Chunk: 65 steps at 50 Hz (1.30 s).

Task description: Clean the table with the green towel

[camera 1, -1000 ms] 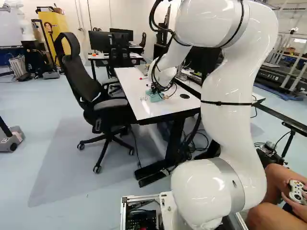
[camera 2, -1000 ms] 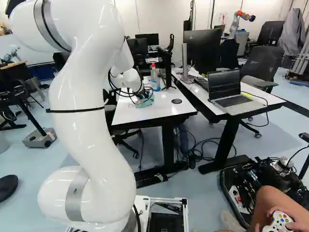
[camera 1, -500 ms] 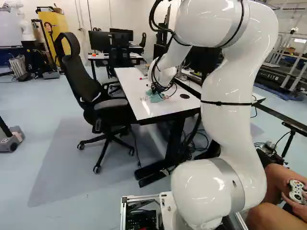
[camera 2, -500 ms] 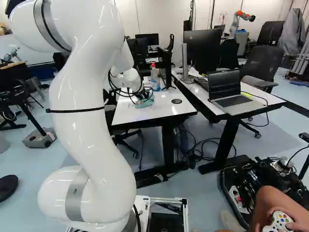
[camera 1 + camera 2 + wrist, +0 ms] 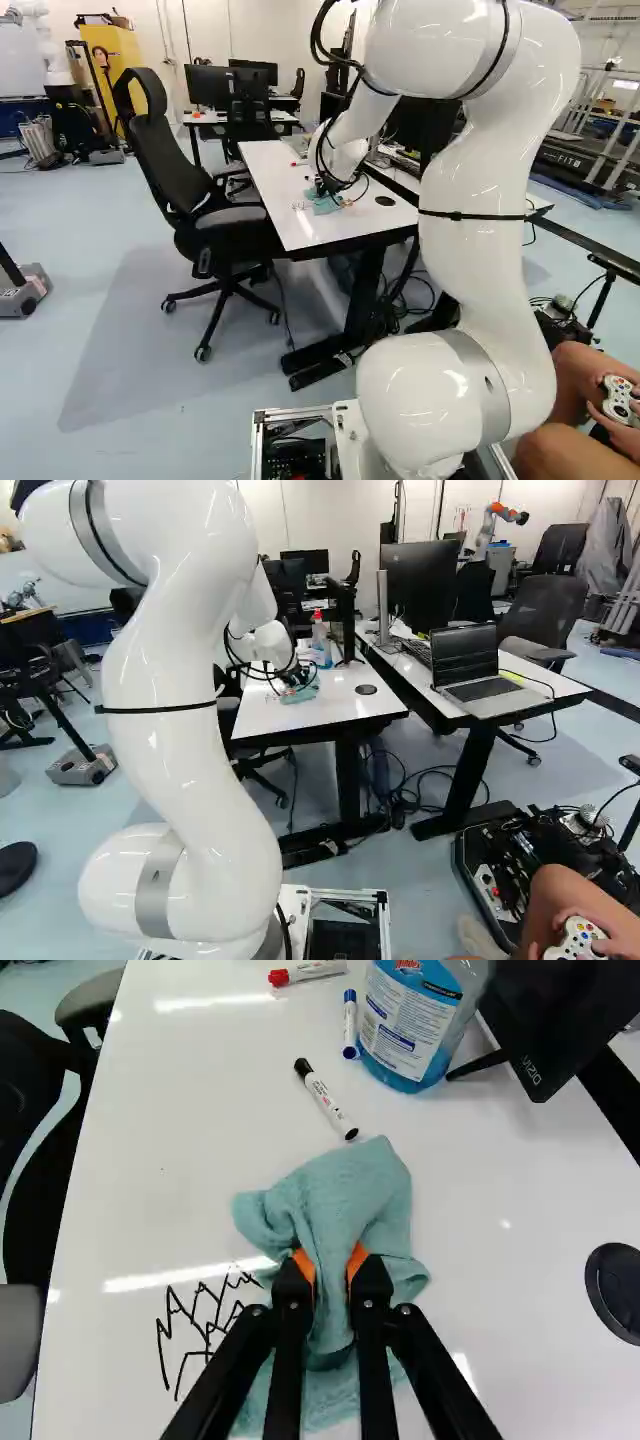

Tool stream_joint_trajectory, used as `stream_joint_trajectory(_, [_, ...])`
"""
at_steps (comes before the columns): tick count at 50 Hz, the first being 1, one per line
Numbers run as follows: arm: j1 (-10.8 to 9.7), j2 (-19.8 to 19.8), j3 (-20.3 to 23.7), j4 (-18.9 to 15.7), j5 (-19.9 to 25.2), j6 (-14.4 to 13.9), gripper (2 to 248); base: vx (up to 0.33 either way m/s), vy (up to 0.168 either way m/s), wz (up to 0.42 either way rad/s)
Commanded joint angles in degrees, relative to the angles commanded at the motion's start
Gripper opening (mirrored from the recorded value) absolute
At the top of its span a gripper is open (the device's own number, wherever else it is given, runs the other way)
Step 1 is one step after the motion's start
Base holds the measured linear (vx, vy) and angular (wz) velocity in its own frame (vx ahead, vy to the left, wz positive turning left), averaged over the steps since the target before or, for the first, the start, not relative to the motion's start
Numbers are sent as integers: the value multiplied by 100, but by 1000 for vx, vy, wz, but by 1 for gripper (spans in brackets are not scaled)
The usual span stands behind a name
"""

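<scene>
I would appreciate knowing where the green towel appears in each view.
Left base view: the green towel is on the table, slightly above the middle.
Right base view: on the table, slightly above and left of the middle.
Wrist view: gripped between the tool's fingers.
Shared landmark: black disc in the tabletop.

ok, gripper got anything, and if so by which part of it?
Yes, the gripper has the green towel, pinched at a bunched fold near its middle.

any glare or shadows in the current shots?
Wrist view: glare streaks on the table, one overlapping the black scribble and reaching the towel. Left base view: bright highlights on the arm, soft shadow on the floor around the chair.
</scene>
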State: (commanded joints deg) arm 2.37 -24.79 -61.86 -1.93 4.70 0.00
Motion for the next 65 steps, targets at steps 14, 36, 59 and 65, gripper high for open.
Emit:
stream_joint_trajectory(14, [0,0,0,0,0,0,53,0,0,0])
stream_joint_trajectory(36, [93,-116,-151,0,0,0,53,0,0,0])
stream_joint_trajectory(59, [446,-240,-314,0,0,0,53,0,0,0])
stream_joint_trajectory(65, [544,-237,-310,0,0,0,53,0,0,0])
